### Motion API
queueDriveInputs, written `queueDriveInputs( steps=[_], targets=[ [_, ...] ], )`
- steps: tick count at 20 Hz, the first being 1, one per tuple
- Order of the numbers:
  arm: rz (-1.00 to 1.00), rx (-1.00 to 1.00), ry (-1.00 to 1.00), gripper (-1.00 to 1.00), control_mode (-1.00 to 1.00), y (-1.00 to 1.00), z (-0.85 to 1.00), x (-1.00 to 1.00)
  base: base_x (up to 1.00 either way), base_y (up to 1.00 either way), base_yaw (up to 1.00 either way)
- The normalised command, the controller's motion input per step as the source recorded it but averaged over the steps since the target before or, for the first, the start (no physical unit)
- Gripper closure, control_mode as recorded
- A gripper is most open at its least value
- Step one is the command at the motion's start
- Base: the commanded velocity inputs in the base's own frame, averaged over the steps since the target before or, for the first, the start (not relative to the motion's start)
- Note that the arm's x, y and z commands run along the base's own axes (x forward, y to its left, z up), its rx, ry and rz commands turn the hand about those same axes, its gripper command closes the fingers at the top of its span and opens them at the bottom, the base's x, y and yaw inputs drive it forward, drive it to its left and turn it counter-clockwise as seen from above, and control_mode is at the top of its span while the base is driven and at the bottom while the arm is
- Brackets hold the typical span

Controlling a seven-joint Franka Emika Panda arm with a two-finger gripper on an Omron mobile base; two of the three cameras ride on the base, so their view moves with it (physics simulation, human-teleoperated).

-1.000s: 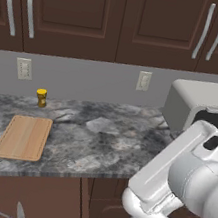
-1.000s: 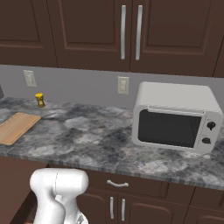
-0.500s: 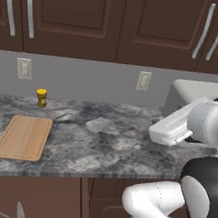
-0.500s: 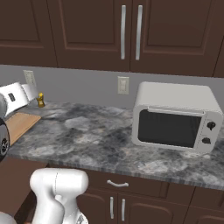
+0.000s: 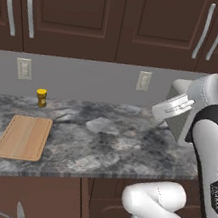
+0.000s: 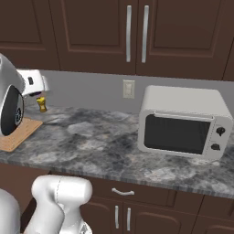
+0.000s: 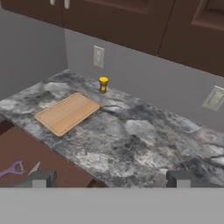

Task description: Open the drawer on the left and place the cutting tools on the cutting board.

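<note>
pretty even, soft rendered light all round, no harsh glare, faint sheen on the grey marble counter [image 5: 104, 146], upper cabinets [image 6: 91, 32] dark and a bit murky, barely any shadows, hand view soft and low-res, base views cleaner, no edge warping

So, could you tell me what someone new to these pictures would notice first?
Probably the big white arm rising at the right of the left base view, its gripper open above the counter. Next, the bare cutting board at the counter's left end, a small yellow jar behind it. Below the edge lie a knife and a purple-handled tool.
</note>
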Motion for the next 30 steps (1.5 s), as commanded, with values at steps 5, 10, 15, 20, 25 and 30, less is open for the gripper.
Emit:
queueDriveInputs(
  steps=[5,10,15,20,25,30],
  targets=[
    [0.00,0.03,0.17,-1.00,-1.00,-0.02,-0.05,-0.18,0.00,0.00,0.00],
    [-0.02,0.02,0.00,-1.00,-1.00,0.00,-0.41,-0.08,0.00,0.00,0.00],
    [-0.04,0.00,0.05,-1.00,-1.00,0.00,-0.13,-0.03,0.00,0.00,0.00],
    [-0.11,0.00,0.22,-1.00,-1.00,0.09,-0.17,0.00,0.00,0.00,0.00],
    [-0.01,-0.03,0.20,-1.00,-1.00,0.37,-0.15,0.00,0.00,0.00,0.00],
    [0.00,-0.01,0.25,-1.00,-1.00,0.30,-0.03,0.00,0.00,0.00,0.00]
  ],
)
